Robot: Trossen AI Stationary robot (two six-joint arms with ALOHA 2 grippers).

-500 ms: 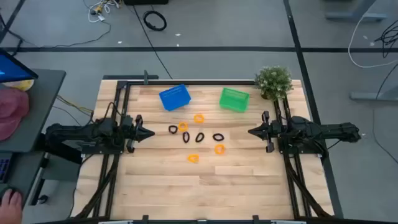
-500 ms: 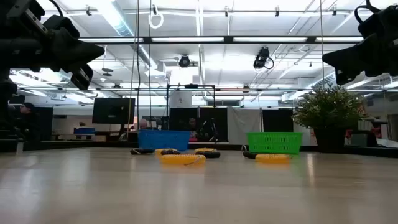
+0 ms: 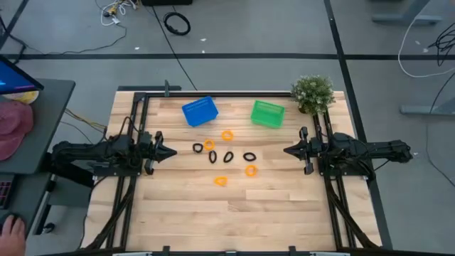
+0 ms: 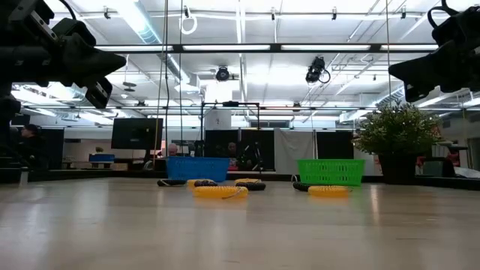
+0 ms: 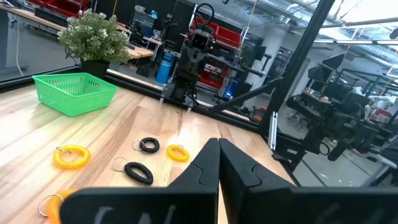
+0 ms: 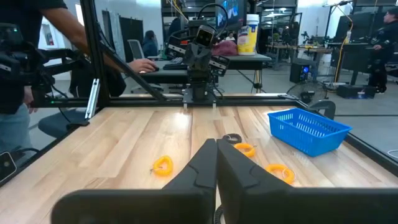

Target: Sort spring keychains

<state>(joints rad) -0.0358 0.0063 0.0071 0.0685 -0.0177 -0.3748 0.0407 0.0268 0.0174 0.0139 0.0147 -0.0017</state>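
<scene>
While both arms wait at opposite side edges of the table [image 3: 178, 213], the left gripper [image 3: 173, 151] and the right gripper [image 3: 286, 150] point toward each other with fingers pressed together, holding nothing. Between them, the spring keychains [image 3: 225, 157] lie scattered on the wood near the table's middle, some orange and some black, none inside a container. Toward the far edge stand a blue basket [image 3: 200, 111] and a green basket [image 3: 267, 114], with a potted plant [image 3: 313, 93] at the far right corner.
</scene>
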